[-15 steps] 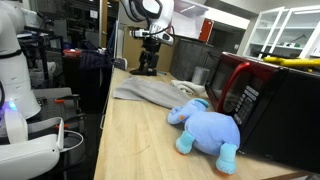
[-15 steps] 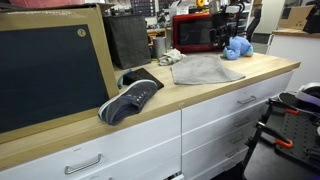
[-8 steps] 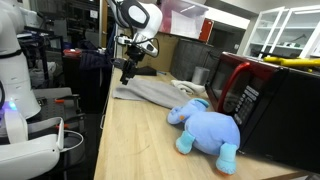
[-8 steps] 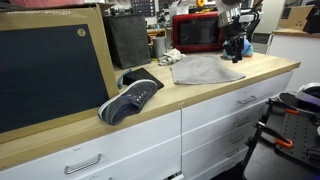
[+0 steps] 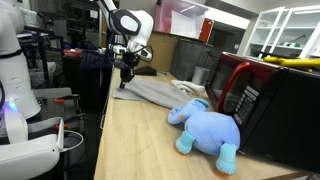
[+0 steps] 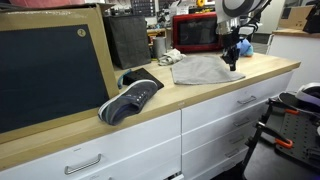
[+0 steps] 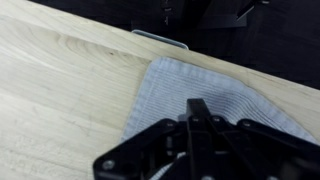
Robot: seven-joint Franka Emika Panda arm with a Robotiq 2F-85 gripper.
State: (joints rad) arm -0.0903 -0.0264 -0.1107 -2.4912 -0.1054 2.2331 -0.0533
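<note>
Grey cloth (image 5: pixel 152 92) lying flat on the wooden counter (image 5: pixel 135 145), with my gripper (image 5: pixel 124 82) over its edge

In the wrist view the cloth (image 7: pixel 225 95) spreads under me, its corner close to the counter's front lip, and a drawer handle (image 7: pixel 160 39) shows just past that lip. My fingers look pressed together into one dark tip; I cannot tell whether the tip touches the fabric. In both exterior views a blue plush elephant (image 5: pixel 205 128) sits just beside the cloth, in front of a red microwave (image 5: pixel 250 92). In an exterior view a dark shoe (image 6: pixel 131 98) lies well apart along the counter, by a large box with a dark panel (image 6: pixel 50 70). Nothing stands between my gripper and the cloth
</note>
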